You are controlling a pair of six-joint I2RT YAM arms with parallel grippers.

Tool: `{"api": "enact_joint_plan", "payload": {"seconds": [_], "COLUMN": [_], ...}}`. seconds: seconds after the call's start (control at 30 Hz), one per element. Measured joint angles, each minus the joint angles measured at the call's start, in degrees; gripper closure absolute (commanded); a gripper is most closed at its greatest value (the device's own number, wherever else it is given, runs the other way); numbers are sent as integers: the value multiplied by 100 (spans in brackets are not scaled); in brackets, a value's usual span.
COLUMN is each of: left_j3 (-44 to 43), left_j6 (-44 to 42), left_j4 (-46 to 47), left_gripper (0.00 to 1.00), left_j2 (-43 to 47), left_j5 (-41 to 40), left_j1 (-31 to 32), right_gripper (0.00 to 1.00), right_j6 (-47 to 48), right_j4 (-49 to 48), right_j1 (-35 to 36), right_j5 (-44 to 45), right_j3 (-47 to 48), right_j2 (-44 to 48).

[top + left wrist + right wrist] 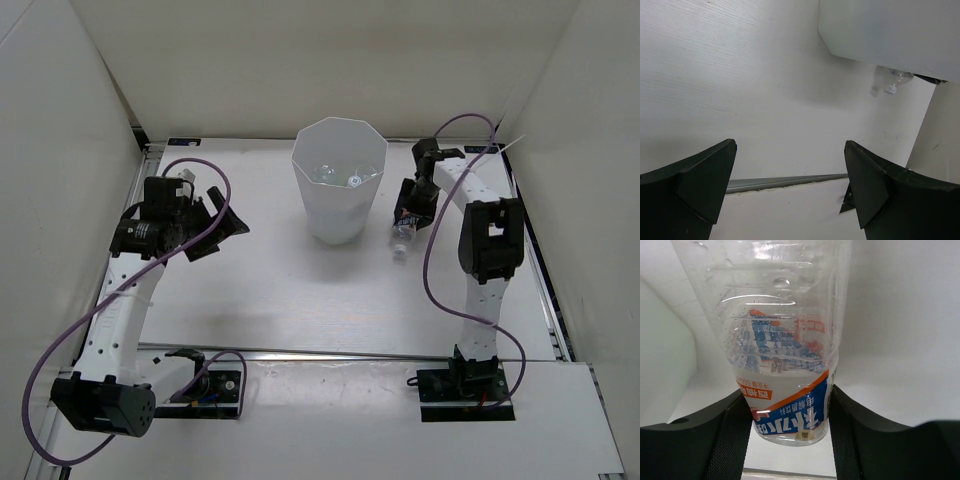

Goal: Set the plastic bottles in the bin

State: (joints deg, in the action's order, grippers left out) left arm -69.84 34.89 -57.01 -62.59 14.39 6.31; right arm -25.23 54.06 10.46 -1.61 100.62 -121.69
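A clear plastic bottle (pixel 785 340) with a blue-and-white label sits between my right gripper's (pixel 789 410) black pads, which are shut on its lower body. From above, this bottle (pixel 401 240) is just right of the bin (pixel 335 215), low near the table, with its white cap pointing toward the near edge and my right gripper (pixel 408 215) over it. The tall white faceted bin holds several clear bottles (pixel 340 175). My left gripper (pixel 228 212) hangs open and empty over the left of the table. The left wrist view shows the bin's base (pixel 890 30) and the bottle (pixel 890 82) beyond the left gripper (pixel 790 170).
White walls enclose the table on the left, back and right. A metal seam (pixel 350 355) crosses the table near the arm bases. Purple cables (pixel 90 320) loop along both arms.
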Motion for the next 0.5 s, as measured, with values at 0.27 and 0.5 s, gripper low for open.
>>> {"api": "enact_joint_plan", "payload": {"seconds": [0.27,0.5], "left_j3": [-7,-9], "left_j6": [0,4], "left_j4": [2,11], "left_gripper": [0,0], "left_j2": [-15,-61], "left_j5": [0,0], "left_j1": [2,2], "right_gripper": [47,47], "right_j6": [-28,-341], "right_j4": [275,-201], "right_j1": [-254,-365], "right_j5": [144,-426], "right_j3": [588,2334], "right_j2": [1381,2295]}}
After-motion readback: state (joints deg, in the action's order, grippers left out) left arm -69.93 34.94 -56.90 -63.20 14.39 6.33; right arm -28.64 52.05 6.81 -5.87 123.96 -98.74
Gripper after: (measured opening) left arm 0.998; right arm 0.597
